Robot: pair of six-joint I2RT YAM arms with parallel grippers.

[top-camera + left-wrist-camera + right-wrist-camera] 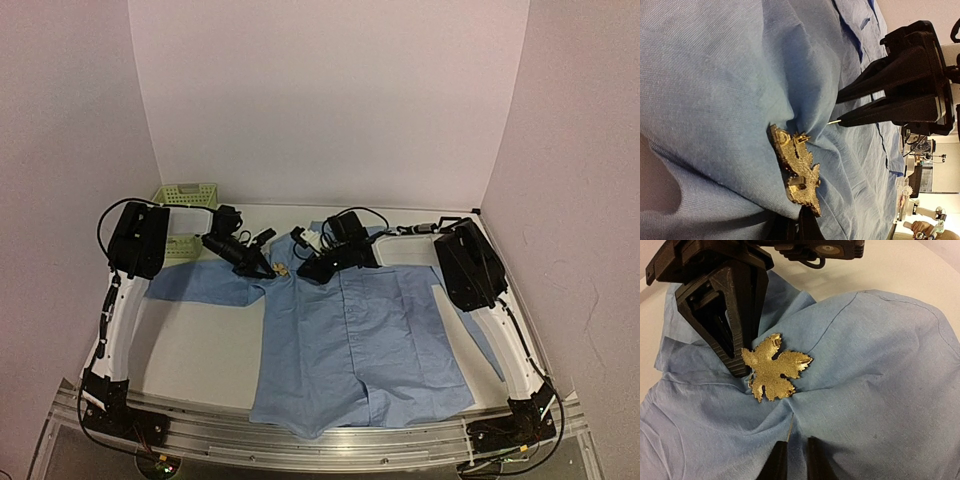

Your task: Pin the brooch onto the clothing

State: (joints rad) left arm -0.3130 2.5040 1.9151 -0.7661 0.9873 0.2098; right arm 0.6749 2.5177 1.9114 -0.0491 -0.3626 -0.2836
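Observation:
The light blue shirt (350, 340) lies spread flat on the table. The brooch (772, 367), a golden leaf, sits on bunched cloth near the left shoulder and also shows in the top view (281, 270) and the left wrist view (797, 170). My left gripper (258, 266) is shut on the brooch's edge, as the right wrist view shows (740, 365). The brooch's thin pin (790, 427) pokes out through a fold of cloth. My right gripper (796, 460) faces the brooch with its jaws narrowly apart, and the pin's tip touches one of its fingers (776, 460).
A pale green plastic basket (185, 196) stands at the back left behind the left arm. A small black-framed item (410, 248) lies at the back right beside the shirt's shoulder. White walls close in the table on three sides.

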